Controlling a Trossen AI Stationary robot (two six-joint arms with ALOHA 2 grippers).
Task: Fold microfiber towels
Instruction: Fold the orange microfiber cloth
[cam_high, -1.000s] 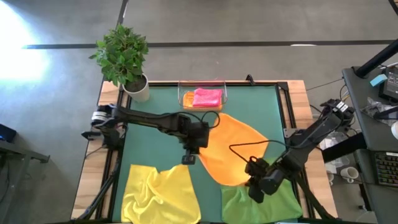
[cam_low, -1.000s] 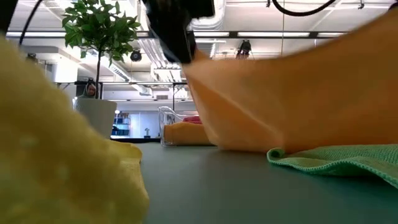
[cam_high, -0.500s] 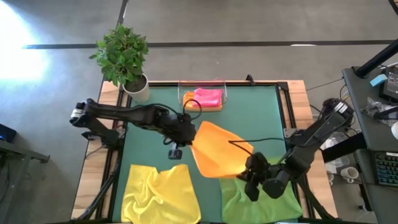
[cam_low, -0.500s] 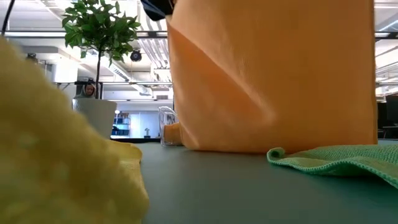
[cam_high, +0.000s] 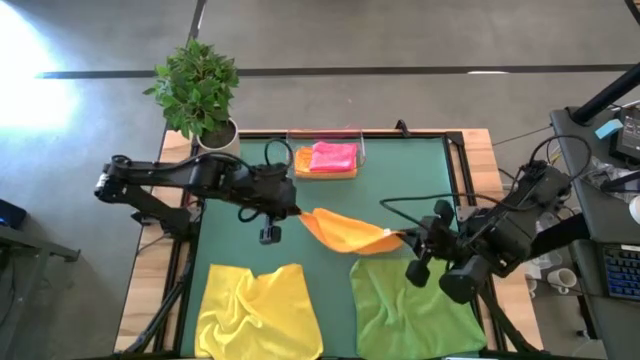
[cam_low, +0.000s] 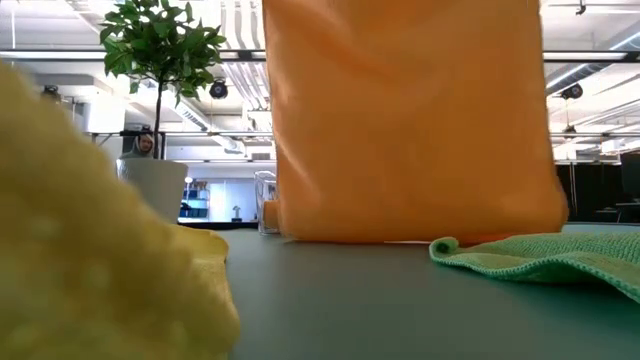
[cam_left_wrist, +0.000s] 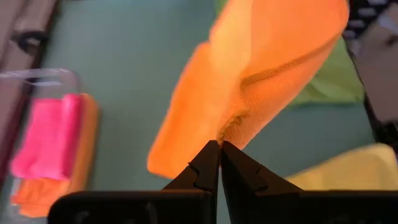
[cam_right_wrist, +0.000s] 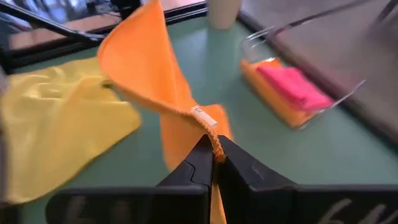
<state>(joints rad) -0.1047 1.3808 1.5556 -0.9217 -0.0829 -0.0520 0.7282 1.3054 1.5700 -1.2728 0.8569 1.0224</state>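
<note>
An orange microfiber towel (cam_high: 345, 230) hangs between my two grippers above the middle of the green mat. In the low view it is a broad upright sheet (cam_low: 410, 120), and I cannot tell whether its lower edge touches the mat. My left gripper (cam_high: 298, 212) is shut on its left end, my right gripper (cam_high: 405, 238) on its right end. A crumpled yellow towel (cam_high: 255, 310) lies on the mat at the near left. A green towel (cam_high: 410, 305) lies at the near right. My left gripper pinches a corner of the orange towel (cam_left_wrist: 229, 129) between its two shut fingers, coming slantwise from above on the table's left side. The cloth hangs away below and beyond the fingers. My right gripper pinches the towel's hemmed corner beside its white label (cam_right_wrist: 205, 121) between its two shut fingers, slanting down from the table's right side. The towel's top edge sags a little between the two holds.
A clear tray (cam_high: 360, 150) at the far middle holds a folded pink towel (cam_high: 333, 155) on a folded orange one. A potted plant (cam_high: 200, 95) stands at the far left corner. Bare mat (cam_high: 420, 180) lies at the far right.
Both grippers have risen, the left also going toward the table's left and far edges, the right toward the far edge. The orange towel, spread slanting over the mat a second ago, has been drawn up and now hangs as an upright sheet between them.
</note>
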